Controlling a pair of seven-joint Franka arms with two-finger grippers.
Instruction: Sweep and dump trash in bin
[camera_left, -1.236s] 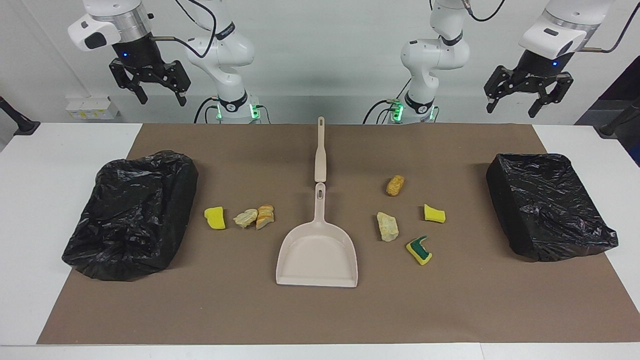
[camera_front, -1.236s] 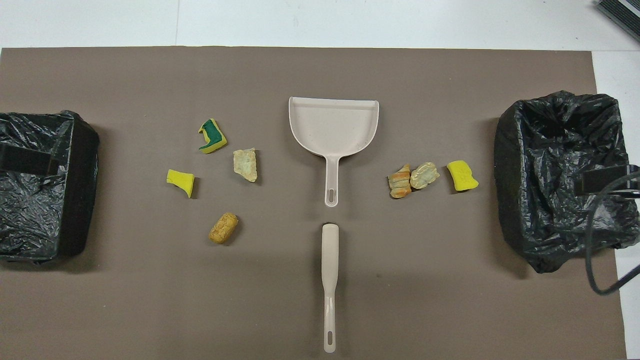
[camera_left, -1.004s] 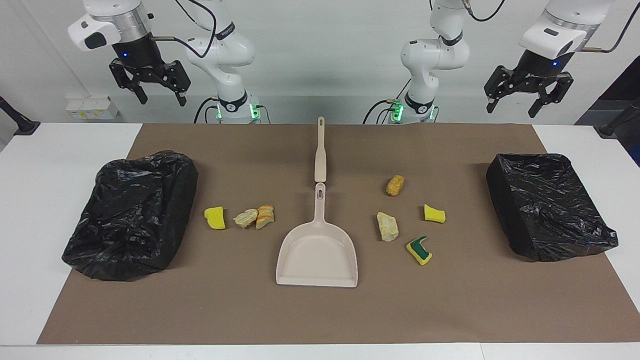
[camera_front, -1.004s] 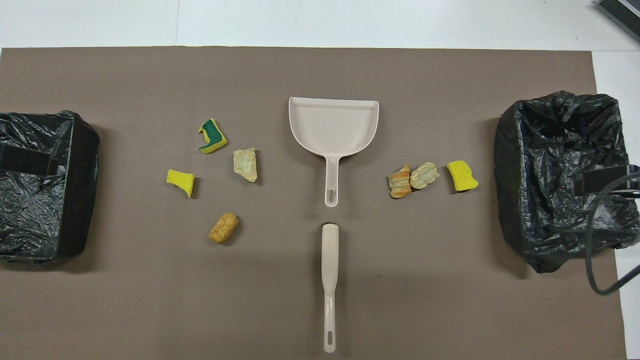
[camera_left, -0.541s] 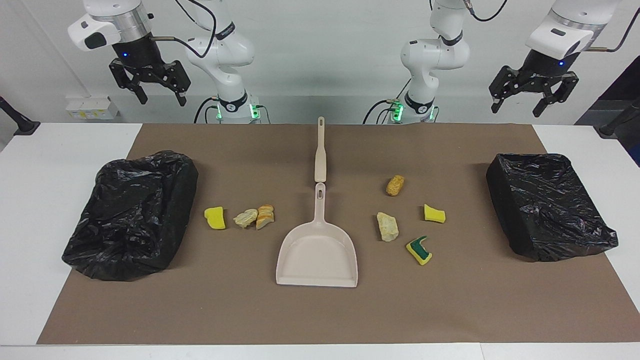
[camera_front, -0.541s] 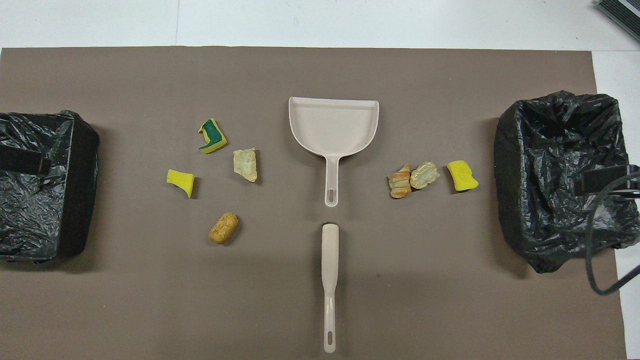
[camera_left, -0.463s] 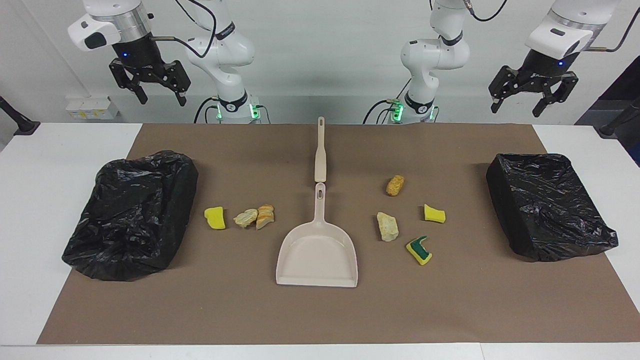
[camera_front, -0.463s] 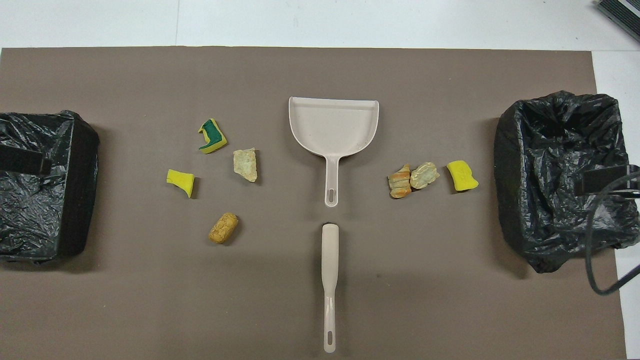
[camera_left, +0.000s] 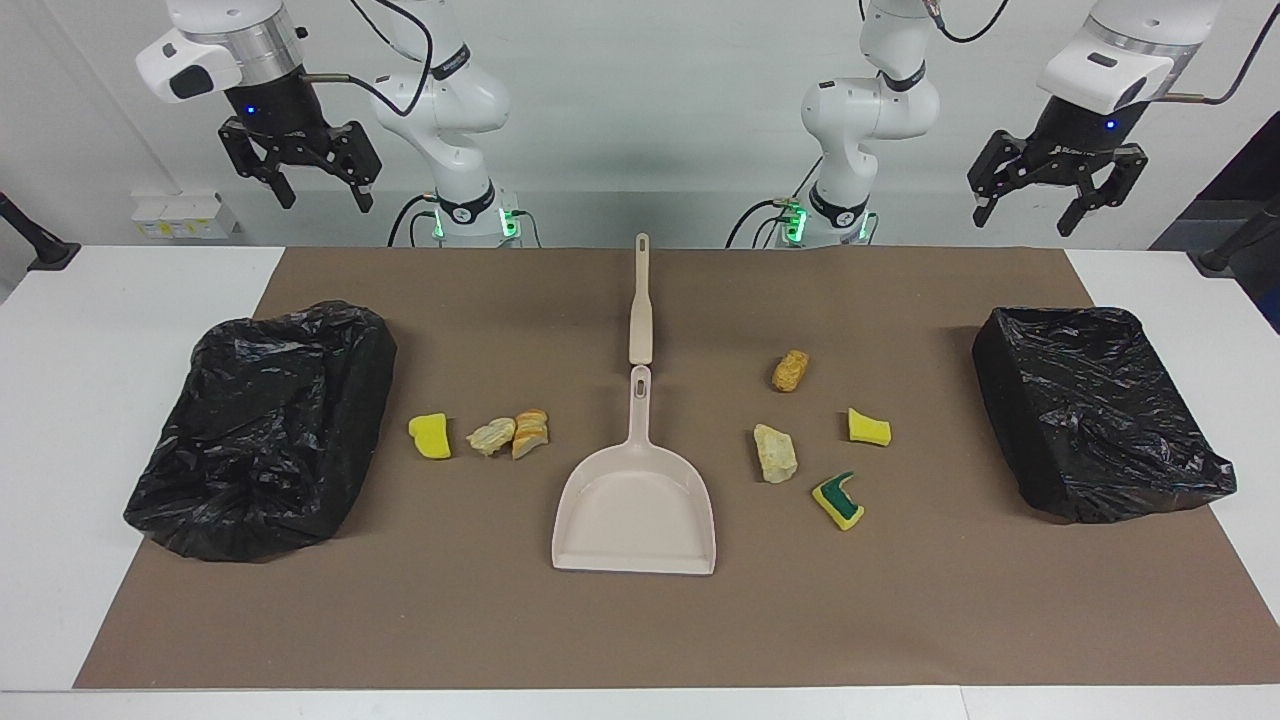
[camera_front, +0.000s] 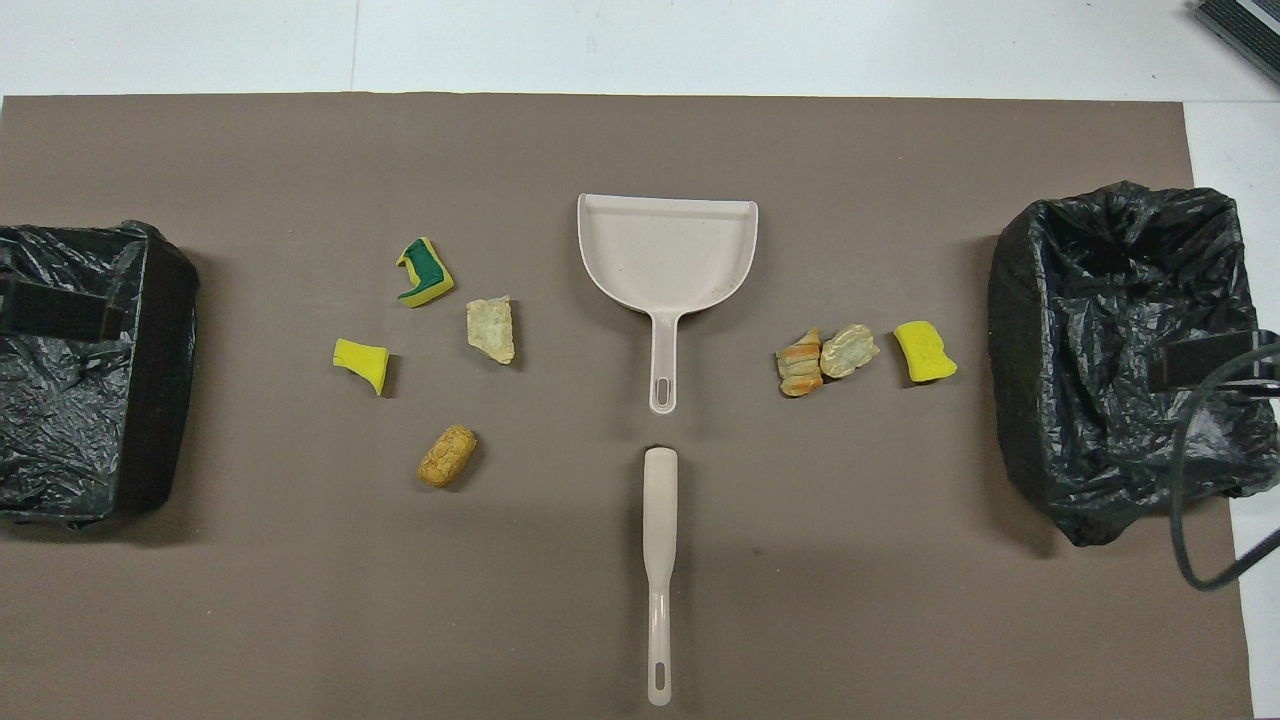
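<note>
The trash lies in two loose groups on the brown mat (camera_left: 640, 620) that covers the surface: toward the right arm's end, a yellow sponge piece (camera_left: 430, 436), a pale chunk (camera_left: 491, 436) and an orange-striped chunk (camera_left: 530, 433) sit in a row, the two chunks touching; toward the left arm's end are a tan roll (camera_left: 790, 370), a pale wedge (camera_left: 774, 453), a second yellow sponge (camera_left: 869, 427) and a green-backed sponge (camera_left: 838, 501), all apart from one another. Between the groups lies the dustpan (camera_left: 634, 510), its handle pointing toward the robots and nearly meeting the tip of the brush (camera_left: 641, 300). A black-lined bin (camera_left: 265, 430) stands at the right arm's end and another bin (camera_left: 1095, 410) at the left arm's. These scraps look light and soft, likely to roll or skid when pushed, so the stiff brush and pan are best taken by their slim handles. Both arms wait raised: the left hand (camera_left: 1045, 200) and right hand (camera_left: 320, 190) hang released, holding nothing. Only the facing view shows the hands whole; the overhead view gives just dark slivers over each bin, probably fingertips, but it shows the gaps between the scraps more truly.
</note>
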